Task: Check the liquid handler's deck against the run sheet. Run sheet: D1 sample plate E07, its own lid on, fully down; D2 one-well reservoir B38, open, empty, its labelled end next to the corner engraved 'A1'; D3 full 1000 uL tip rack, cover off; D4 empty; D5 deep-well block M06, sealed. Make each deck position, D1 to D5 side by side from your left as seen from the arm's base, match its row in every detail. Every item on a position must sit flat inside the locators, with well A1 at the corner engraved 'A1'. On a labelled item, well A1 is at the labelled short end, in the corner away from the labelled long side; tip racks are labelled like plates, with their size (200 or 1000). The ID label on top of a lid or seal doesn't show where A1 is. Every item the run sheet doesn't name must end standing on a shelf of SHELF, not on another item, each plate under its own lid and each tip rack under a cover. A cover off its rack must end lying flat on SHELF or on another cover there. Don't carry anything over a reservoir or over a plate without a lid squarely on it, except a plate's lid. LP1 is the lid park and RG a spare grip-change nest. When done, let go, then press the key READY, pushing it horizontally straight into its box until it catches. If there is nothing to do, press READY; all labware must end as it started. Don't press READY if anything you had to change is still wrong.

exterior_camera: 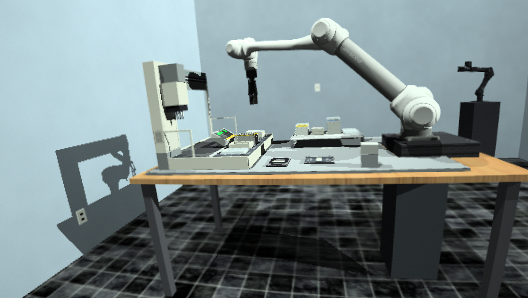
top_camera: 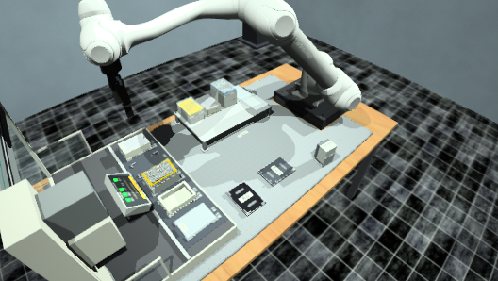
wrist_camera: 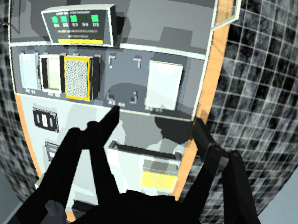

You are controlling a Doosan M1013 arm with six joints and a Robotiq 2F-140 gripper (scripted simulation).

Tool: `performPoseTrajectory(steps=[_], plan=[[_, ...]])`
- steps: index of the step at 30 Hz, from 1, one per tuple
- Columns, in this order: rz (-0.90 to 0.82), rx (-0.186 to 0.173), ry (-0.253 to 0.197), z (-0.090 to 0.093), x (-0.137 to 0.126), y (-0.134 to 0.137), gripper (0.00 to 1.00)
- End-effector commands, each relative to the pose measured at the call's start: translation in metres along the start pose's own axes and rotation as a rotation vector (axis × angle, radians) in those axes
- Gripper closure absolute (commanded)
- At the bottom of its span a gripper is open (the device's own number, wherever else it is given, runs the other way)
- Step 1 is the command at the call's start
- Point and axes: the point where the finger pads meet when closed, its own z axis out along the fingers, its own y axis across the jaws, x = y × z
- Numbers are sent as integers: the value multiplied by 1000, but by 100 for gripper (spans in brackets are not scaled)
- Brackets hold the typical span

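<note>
My gripper [top_camera: 128, 112] [exterior_camera: 253, 96] [wrist_camera: 156, 120] is open and empty. It hangs high over the far end of the liquid handler's deck [top_camera: 222, 231] [wrist_camera: 100, 106]. Along the deck stand a white sealed block [top_camera: 134, 144] [wrist_camera: 162, 83], an empty position [wrist_camera: 124, 76], a yellow-framed tip rack [top_camera: 159, 172] [wrist_camera: 77, 76], an open cream reservoir [top_camera: 177, 197] [wrist_camera: 49, 74] and a plate under a pale lid [top_camera: 195, 222] [wrist_camera: 28, 71]. The labels are too small to read.
The shelf unit [top_camera: 236, 124] [exterior_camera: 325, 137] holds a yellow-topped box [top_camera: 190, 108] [wrist_camera: 160, 180], a blue-banded rack [top_camera: 223, 92] and flat pieces. Two black nests [top_camera: 246, 198] [top_camera: 276, 173] and the small key box [top_camera: 325, 152] [exterior_camera: 369, 153] stand on the mat. The handler's panel [top_camera: 126, 193] and tower [top_camera: 28, 226] [exterior_camera: 156, 110] flank the deck.
</note>
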Motion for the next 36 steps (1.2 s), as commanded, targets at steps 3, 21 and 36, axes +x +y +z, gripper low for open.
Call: performPoseTrajectory(steps=[3,21,36], plan=[[0,0,1,-2,7,9,21],[0,0,1,51,7,9,21],[0,0,1,95,7,9,21]])
